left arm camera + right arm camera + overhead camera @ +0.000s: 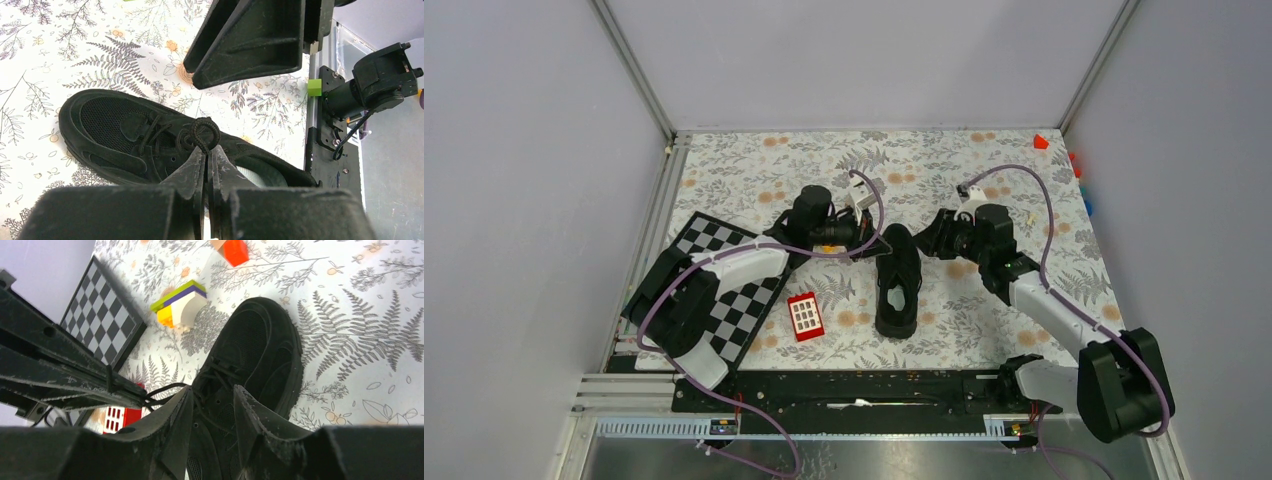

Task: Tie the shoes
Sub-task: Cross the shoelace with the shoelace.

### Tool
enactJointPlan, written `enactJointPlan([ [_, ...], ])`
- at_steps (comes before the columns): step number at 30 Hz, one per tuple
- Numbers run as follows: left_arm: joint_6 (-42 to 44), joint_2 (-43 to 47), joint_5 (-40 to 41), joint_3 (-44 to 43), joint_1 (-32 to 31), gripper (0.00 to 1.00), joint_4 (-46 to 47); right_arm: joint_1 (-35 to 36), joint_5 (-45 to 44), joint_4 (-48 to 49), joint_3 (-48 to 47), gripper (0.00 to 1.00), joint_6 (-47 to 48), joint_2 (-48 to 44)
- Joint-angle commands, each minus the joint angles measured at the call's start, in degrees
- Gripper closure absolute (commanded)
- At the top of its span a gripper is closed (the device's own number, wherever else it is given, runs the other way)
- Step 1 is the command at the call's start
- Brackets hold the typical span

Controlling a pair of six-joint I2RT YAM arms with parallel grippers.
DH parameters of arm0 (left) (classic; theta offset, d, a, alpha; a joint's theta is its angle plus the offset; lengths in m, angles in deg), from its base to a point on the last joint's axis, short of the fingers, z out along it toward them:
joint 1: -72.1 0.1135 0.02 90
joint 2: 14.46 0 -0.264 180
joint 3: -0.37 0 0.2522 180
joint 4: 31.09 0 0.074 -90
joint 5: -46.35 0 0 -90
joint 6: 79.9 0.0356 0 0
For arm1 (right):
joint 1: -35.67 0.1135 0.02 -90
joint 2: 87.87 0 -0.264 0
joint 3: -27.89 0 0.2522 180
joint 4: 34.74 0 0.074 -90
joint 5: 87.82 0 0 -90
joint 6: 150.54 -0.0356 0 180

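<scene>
Shoe point(898, 285) sits mid-table, toe towards 12 o'clock, heel and pale insole towards 6. There's a checkered board point(724, 290) off at its 9 and a red block point(805, 316) at its 8.

Left gripper point(207, 154) reaches in from the shoe's 10 o'clock, pinched right down on a loop of lace point(204, 131) that stands just above the tongue. Right gripper point(212, 395), in from 2 o'clock, hangs over the lacing with its jaws about half apart, and I see nothing between them.

This looks like the knot-forming stage: a loop is held on one side and a partner strand is wanted. To do it well, the left should hold firm, with the loop taut but not dragging the shoe. The right should drop onto a free strand close to the eyelets, close fully before pulling, then draw out towards 3 o'clock, level with the table.
</scene>
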Motion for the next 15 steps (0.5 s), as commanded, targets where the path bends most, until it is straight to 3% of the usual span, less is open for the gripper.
enactJointPlan([
  [1, 1.4, -0.9, -0.2, -3.5, 0.1, 1.00, 1.5, -1.8, 11.1, -4.1, -4.8, 0.57, 5.9, 2.6],
  [7, 1.9, -1.7, -0.4, -4.7, 0.1, 1.00, 0.6, -1.9, 19.3, -4.4, -7.5, 0.57, 5.7, 8.0],
  [15, 2.4, -3.0, -0.5, -4.9, -0.2, 1.00, -1.6, -1.9, 20.3, -6.2, -10.6, 0.56, 8.2, 12.9],
])
